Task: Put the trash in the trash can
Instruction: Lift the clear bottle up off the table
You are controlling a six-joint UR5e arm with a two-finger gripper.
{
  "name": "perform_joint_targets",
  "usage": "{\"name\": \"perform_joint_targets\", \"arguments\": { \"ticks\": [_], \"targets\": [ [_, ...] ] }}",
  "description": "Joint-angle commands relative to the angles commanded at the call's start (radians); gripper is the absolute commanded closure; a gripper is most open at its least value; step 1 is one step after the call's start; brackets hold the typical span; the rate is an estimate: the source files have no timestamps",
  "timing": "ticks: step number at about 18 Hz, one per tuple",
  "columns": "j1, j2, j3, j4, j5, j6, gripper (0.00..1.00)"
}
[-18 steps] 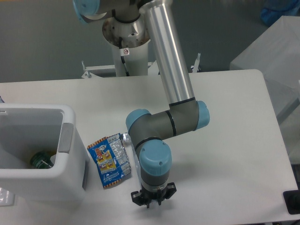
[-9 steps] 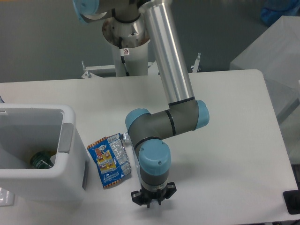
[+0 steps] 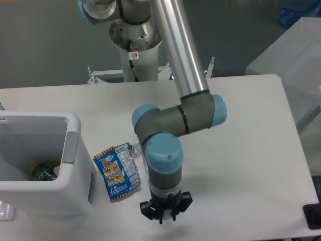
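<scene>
The blue snack wrapper (image 3: pixel 118 171) with silver foil edge and orange trim lies flat on the white table, just right of the trash can. The white trash can (image 3: pixel 75 193) stands at the left edge. Inside it, at the bottom, lies a clear bottle with green on it (image 3: pixel 44 172). My gripper (image 3: pixel 164 215) points straight down at the table's front, right of the wrapper and apart from it. Its black body shows under the blue wrist. The fingers are seen from above, and their gap is in view. Something clear shows between them.
The arm's base (image 3: pixel 135 35) stands behind the table's far edge. A clear plastic scrap (image 3: pixel 6 211) lies at the front left below the bin. A black object (image 3: pixel 313 216) sits at the right front corner.
The wrist and gripper have risen slightly and look a little larger. The wrapper, bin and bottle have not moved.
</scene>
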Motion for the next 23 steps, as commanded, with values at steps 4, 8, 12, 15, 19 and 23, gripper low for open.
{"name": "perform_joint_targets", "arguments": {
  "ticks": [4, 8, 12, 15, 19, 23],
  "targets": [
    [0.028, 0.048, 0.041, 0.031, -0.008, -0.006, 0.60],
    [0.051, 0.084, 0.103, 0.063, -0.044, -0.011, 0.60],
    [0.058, 0.117, 0.143, 0.113, -0.058, -0.063, 0.60],
    [0.052, 0.144, 0.143, 0.143, -0.055, -0.119, 0.60],
    [0.045, 0.212, 0.141, 0.155, -0.057, -0.183, 0.59],
    [0.003, 0.245, 0.138, 0.230, -0.072, -0.175, 0.59]
  ]
}}
